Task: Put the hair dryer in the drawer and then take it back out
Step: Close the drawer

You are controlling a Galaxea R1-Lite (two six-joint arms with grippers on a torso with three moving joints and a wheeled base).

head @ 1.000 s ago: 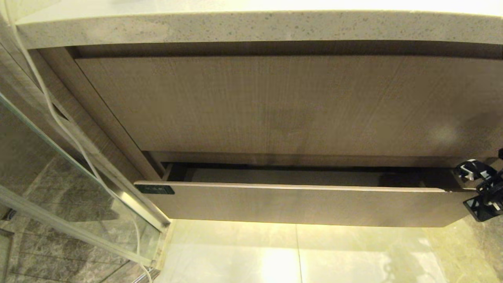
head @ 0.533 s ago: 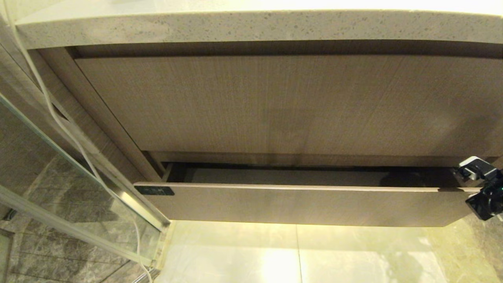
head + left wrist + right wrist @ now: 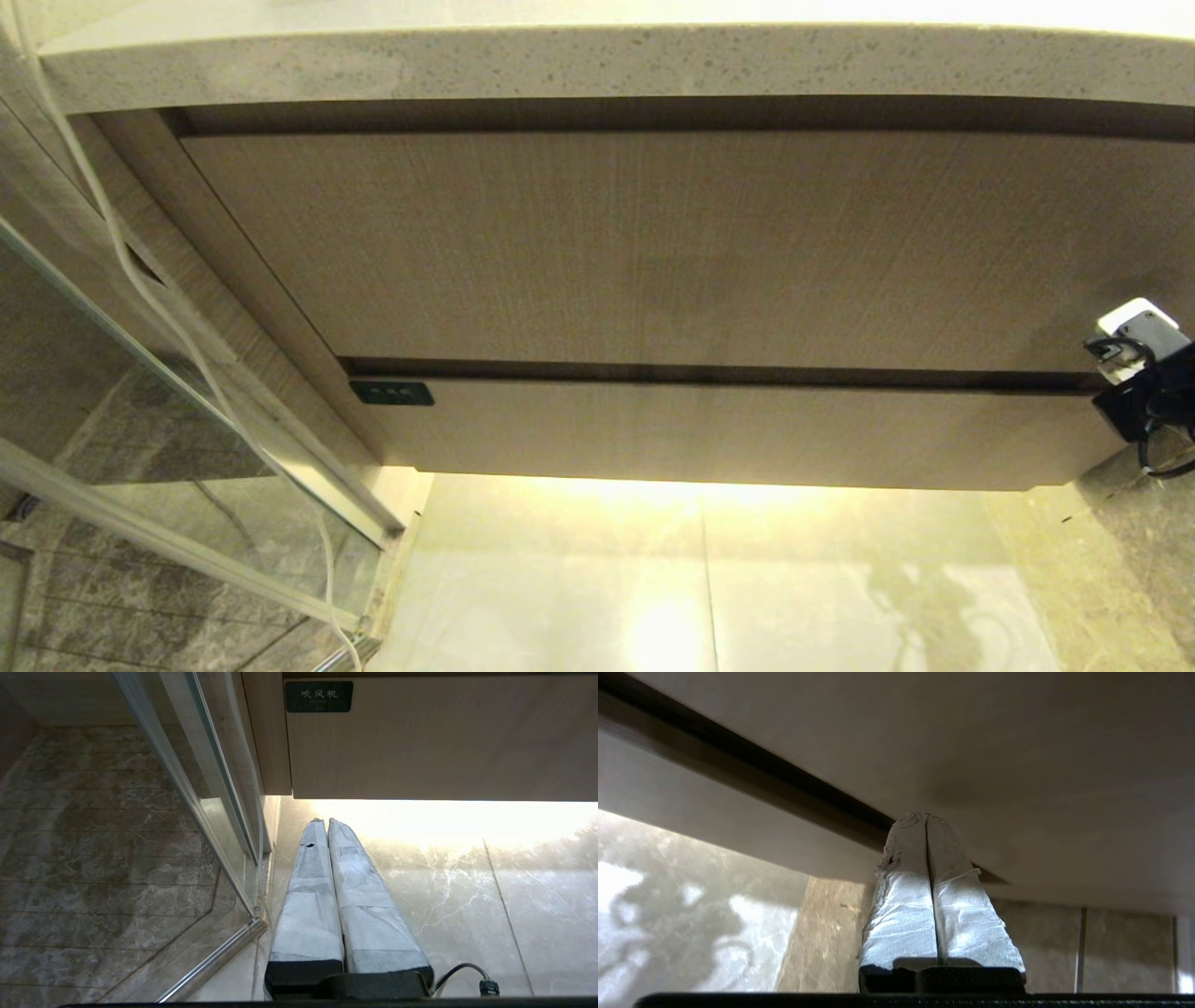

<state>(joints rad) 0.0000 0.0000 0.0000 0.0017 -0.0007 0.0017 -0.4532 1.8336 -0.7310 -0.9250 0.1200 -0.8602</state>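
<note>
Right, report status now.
Both pincers shut: right pincer at the wide beige wood-grain drawer, left pincer idle. Drawer closed. Hair dryer unseen.

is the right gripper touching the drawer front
Cannot tell. In the right wrist view the shut right gripper tips sit against the wood by the seam above the drawer, but neither contact nor a gap shows plainly.

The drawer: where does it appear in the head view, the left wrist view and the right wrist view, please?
Head view: the drawer is the shut low wide front across the lower middle, under the taller panel.
Left wrist view: its front fills the upper right.
Right wrist view: its front is the pale band below the dark gap, running to the shut end effector.
Shared landmark: the black label, also in the left wrist view; the right wrist view lacks it.
</note>
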